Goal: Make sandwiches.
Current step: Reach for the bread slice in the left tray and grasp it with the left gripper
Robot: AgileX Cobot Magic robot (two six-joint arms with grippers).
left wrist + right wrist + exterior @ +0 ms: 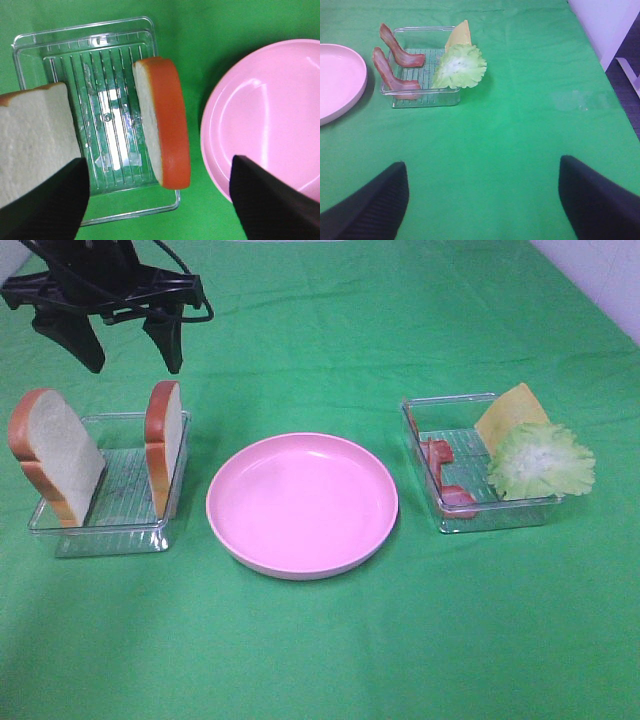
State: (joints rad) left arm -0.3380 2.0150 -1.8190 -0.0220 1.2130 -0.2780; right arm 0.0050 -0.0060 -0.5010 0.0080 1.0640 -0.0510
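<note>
Left tool (pixel 132 362): I've got it spread wide, gripping nothing, up above the bread tray (pixel 100 530).
Right tool (pixel 480 200): wide apart too, over the green surface (pixel 510 140).
Bread slices (pixel 62 455): two, white, brown-crusted, standing on edge.
Fillings tray (pixel 500 515): bacon strips (pixel 440 455), yellow cheese (pixel 510 412), frilly lettuce (pixel 540 460).
Plate (pixel 300 505): pink, between the trays.

1. The black two-fingered left gripper (pixel 132 362) hung at the far left, fingers pointing down, jaws spread wide, gripping nothing
2. The black right gripper (pixel 482 161) had its jaws wide apart, empty
</note>
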